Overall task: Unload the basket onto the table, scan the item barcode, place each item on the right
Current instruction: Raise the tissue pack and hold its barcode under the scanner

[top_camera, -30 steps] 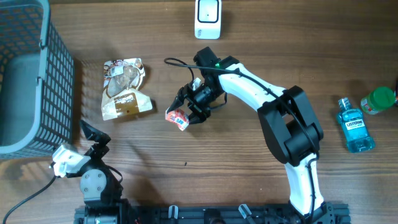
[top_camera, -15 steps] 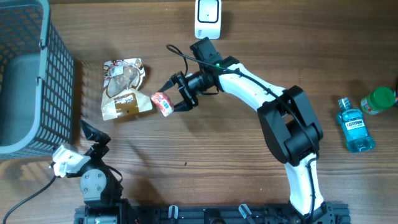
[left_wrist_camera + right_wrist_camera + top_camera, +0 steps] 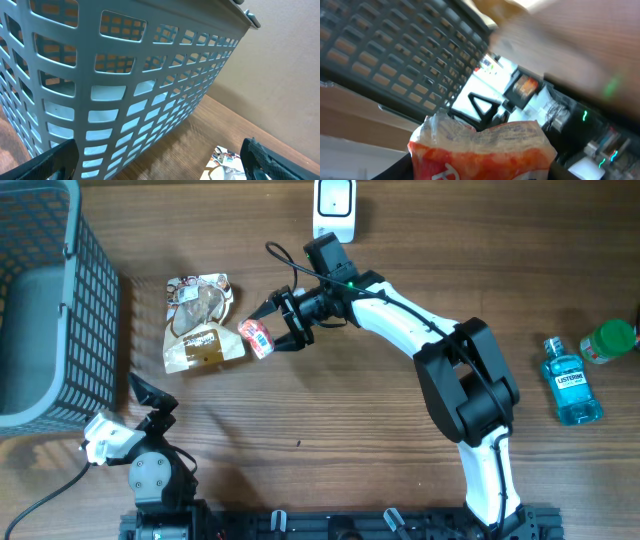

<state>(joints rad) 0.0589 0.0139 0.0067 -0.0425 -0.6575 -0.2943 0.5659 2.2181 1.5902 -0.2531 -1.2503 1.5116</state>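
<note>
Bench (image 3: pixel 330 450) status, big to small. The basket (image 3: pixel 40 300) is sitting at the far left and isn't involved. The right arm (image 3: pixel 440 350) is reaching across to centre-left. The left arm (image 3: pixel 140 465) is sitting at the near-left corner with the left gripper (image 3: pixel 150 395) gaping wide and holding nothing; its wrist view is showing mostly basket wall. The snack bag (image 3: pixel 200 320) is lying flat left of centre. The scanner (image 3: pixel 334 210) is standing at the far edge.

The right gripper (image 3: pixel 270 330) is clamping, jaws partway closed, on the small red packet (image 3: pixel 257 338). It's holding the packet just beside the snack bag's right edge and well apart from the scanner.

My read: the pick is done and the item is in hand, but no scan is happening at this pose. What's remaining is bringing the packet in front of the scanner with the barcode facing it. I can't tell which face is carrying the barcode, since the right wrist view is only showing blurred red print under clear wrap.
</note>
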